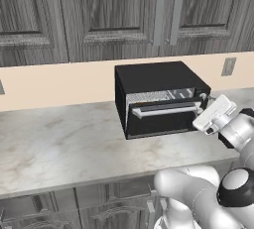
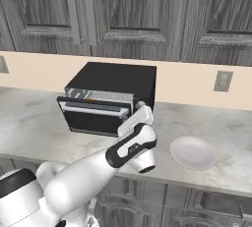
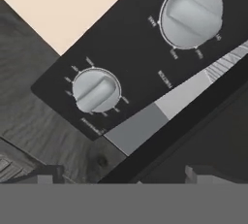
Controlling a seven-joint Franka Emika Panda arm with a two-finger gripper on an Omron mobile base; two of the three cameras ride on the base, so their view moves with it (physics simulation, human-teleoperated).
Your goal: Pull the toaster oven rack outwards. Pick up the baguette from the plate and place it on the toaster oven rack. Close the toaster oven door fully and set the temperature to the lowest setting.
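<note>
From the left, the toaster oven (image 1: 158, 96) sits on the counter (image 1: 54, 143), its door (image 1: 166, 116) tilted slightly ajar, gripper (image 1: 207, 100) at its right front. From the right, the plate (image 2: 193, 153) lies bare beside it. Up close, jaws spread wide before two knobs (image 3: 95, 90).

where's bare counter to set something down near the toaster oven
Widest free patch: the counter left of the toaster oven. A smaller strip lies between oven and plate. Crowded at the oven's right front, where the end effector hovers.
</note>
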